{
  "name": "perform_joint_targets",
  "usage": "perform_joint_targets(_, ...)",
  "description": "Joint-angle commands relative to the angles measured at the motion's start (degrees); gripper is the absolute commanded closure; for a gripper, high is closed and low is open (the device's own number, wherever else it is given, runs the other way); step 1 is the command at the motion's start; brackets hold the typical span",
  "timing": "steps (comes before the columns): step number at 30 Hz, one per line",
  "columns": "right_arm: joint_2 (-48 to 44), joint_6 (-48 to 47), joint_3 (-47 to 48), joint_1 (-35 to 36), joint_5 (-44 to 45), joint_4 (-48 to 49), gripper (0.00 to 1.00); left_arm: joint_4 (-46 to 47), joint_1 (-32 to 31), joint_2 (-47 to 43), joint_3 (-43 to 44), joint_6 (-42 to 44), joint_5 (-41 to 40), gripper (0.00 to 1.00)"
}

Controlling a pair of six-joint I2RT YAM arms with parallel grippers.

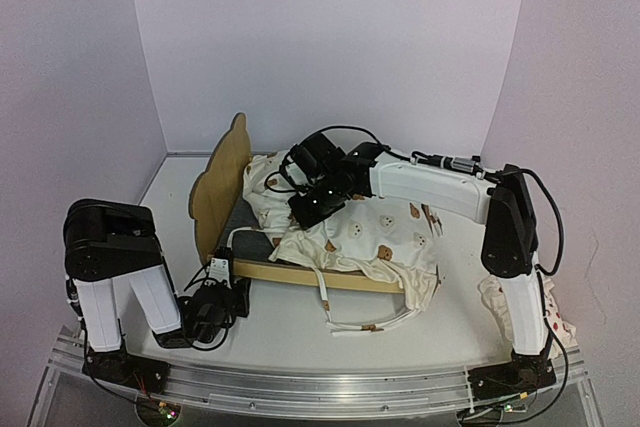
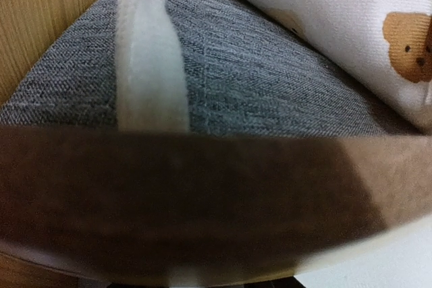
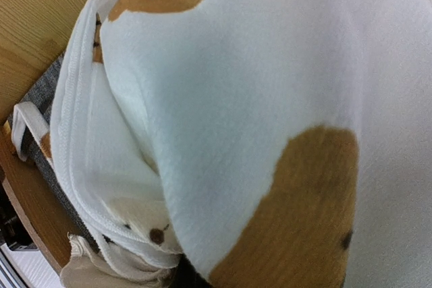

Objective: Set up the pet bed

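The pet bed stands at the table's middle left, with its plywood headboard (image 1: 222, 187) on the left and its near side rail (image 1: 330, 276) towards me. A cream bear-print cushion (image 1: 385, 237) is draped over it and hangs past the rail. My right gripper (image 1: 315, 205) rests on the cushion near the headboard. In the right wrist view the fabric (image 3: 256, 99) fills most of the frame and hides the shut jaws. My left gripper (image 1: 225, 269) is at the near rail close to the headboard. Its wrist view shows the grey felt base (image 2: 270, 79), a white tie (image 2: 152, 52) and the blurred rail (image 2: 202, 200), which hides its fingers.
A looped cushion tie (image 1: 370, 325) lies on the table in front of the bed. A white red-dotted pillow (image 1: 557, 325) sits beside the right arm's base. White walls close in the back and both sides.
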Motion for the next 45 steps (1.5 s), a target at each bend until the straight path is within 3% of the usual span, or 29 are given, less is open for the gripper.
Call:
perform_joint_targets(1, -0.3, -0.19, -0.27, -0.72, 1.14, -2.06, 1.0, 1.7, 0.75, 3.06, 0.33, 0.58, 1.71, 0.66)
perform_joint_targets(4, -0.31, -0.19, -0.41, -0.72, 1.04, -2.0, 1.0, 2.26, 1.07, 3.58, 0.43, 1.33, 0.45, 0.74)
perform_joint_targets(6, -0.15, -0.19, -0.41, -0.77, 1.02, -2.05, 1.0, 2.57, 1.43, 4.18, 0.59, 1.77, -0.06, 0.84)
perform_joint_targets(10, 0.15, -0.19, -0.24, -0.75, 0.9, -2.07, 1.0, 4.08, 2.14, 5.41, 0.87, 3.33, 0.31, 0.87)
perform_joint_targets(14, 0.43, -0.19, 0.01, -0.73, 0.99, -2.1, 1.0, 4.8, 2.56, 4.97, 0.31, 3.7, -0.2, 1.0)
perform_joint_targets(17, 0.31, -0.09, 0.11, -0.73, 0.99, -2.14, 1.0, 3.39, 2.54, 2.84, -0.35, 4.3, 0.74, 1.0)
perform_joint_targets(24, -0.89, 0.0, -0.5, -0.73, 0.98, -2.11, 1.0, -9.59, 1.86, -8.8, -3.59, -0.01, 7.23, 1.0)
perform_joint_targets(37, -1.36, 0.3, 2.01, -0.74, -2.39, -2.15, 1.0, -40.95, -7.0, -30.14, -2.28, -11.56, 1.21, 1.0)
perform_joint_targets(45, 0.03, 0.54, 5.39, -0.1, -6.42, -2.11, 1.0, -57.11, -9.68, -39.93, 1.5, -15.42, 5.68, 1.0)
